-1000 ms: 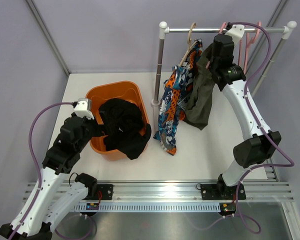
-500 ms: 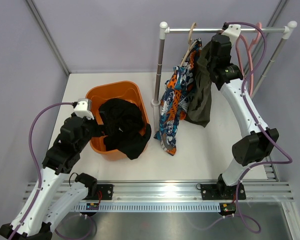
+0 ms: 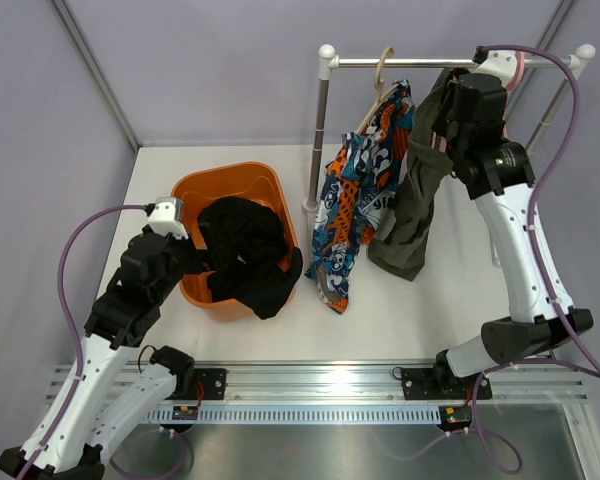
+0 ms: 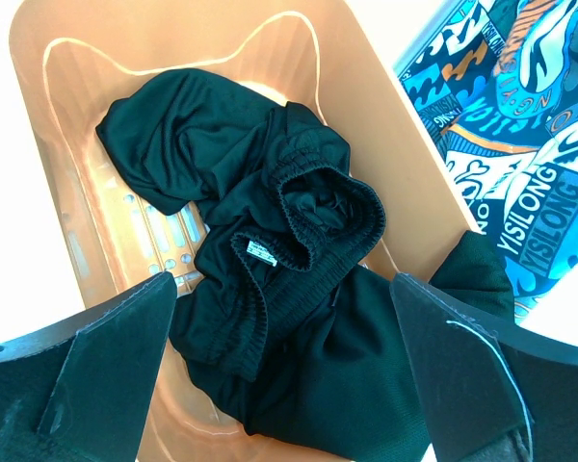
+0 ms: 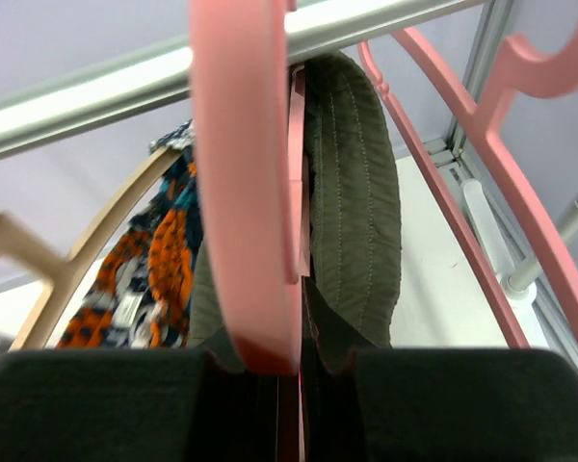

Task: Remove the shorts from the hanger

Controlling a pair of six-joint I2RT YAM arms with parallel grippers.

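The olive green shorts [image 3: 410,205] hang from a pink hanger [image 5: 246,192] at the rail's right part. My right gripper [image 3: 467,105] is shut on that hanger, just under the rail; in the right wrist view the gripper [image 5: 284,371] sits at the bottom edge. The patterned shorts [image 3: 352,205] hang from a wooden hanger [image 3: 381,78] left of them. The black shorts [image 3: 245,255] lie in the orange basket [image 3: 230,178], partly over its near rim. My left gripper [image 4: 279,289] is open and empty, right above the black shorts [image 4: 289,260].
The clothes rack has a metal rail [image 3: 430,61], a left post [image 3: 318,130] and a slanted right post [image 3: 550,100]. More pink hangers [image 5: 482,125] hang at the rail's right end. Purple walls close in the table at the left, back and right.
My right gripper has moved right along the rail, pulling the olive green shorts away from the patterned ones. The left arm has not moved.
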